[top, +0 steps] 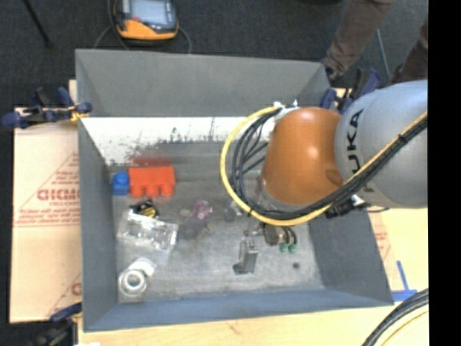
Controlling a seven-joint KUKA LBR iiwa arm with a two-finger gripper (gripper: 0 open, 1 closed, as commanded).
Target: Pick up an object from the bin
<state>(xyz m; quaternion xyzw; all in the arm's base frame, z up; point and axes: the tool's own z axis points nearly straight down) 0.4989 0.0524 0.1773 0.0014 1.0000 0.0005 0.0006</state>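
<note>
At the left end of the grey bin (97, 229), a small blue piece (120, 183) sits against an orange block (153, 179) near the back wall. In front of them lie a little yellow-and-black thing (145, 209) and, just beside it, a crumpled clear plastic piece (148, 232). A white roll of tape (135, 278) rests in the front left corner. Toward the middle lies a purplish-grey lump (197, 215), apart from the rest. To its right the gripper (245, 256) hangs low over a bare patch of the bin's floor, nearer the front wall. I cannot tell whether it is released or clenched. The purplish-grey lump is the nearest thing on its left. Over that end sits the arm's orange cover (302, 164), looped with yellow and black cables (225, 161), reaching in from the right.
</note>
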